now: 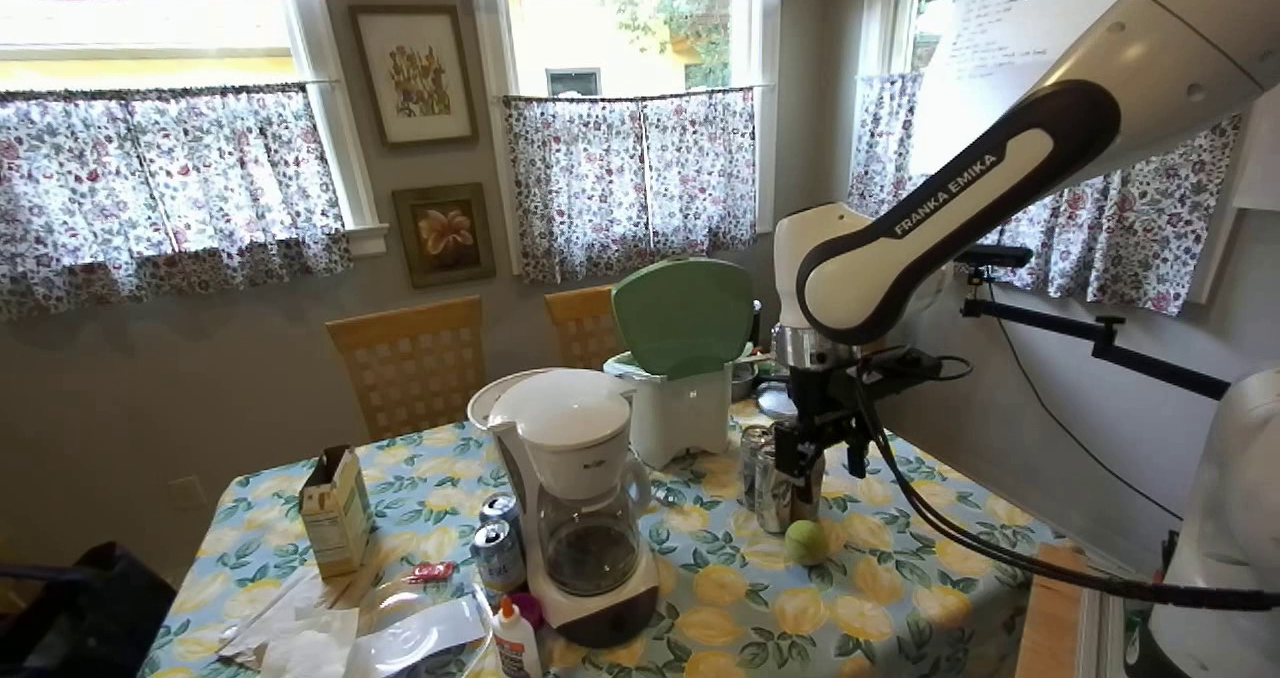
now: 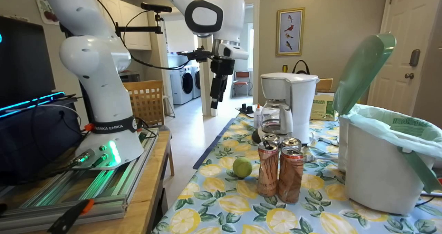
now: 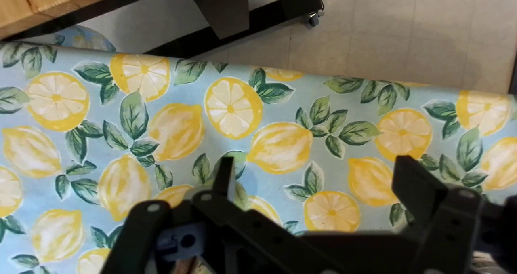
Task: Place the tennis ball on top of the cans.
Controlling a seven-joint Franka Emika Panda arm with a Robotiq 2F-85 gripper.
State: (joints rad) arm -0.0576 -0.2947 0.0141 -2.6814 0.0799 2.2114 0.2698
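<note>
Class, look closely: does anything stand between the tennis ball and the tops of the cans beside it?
Nothing visible does. The tennis ball lies on the tablecloth beside the cans, lower than their tops, so it likely needs lifting.

This is the dining area of a home, shown by flower-printed white fabric half-curtains [image 1: 580, 188], a light-blue, lemon-printed tablecloth [image 1: 740, 588], lattice-backed light-brown wooden chairs [image 1: 410, 363], a white plastic coffee maker [image 1: 572, 413], a gold-framed bird picture [image 2: 290, 32], white panelled wall cabinets [image 2: 140, 40] and, farther off, white front-loading laundry machines [image 2: 179, 85].
</note>
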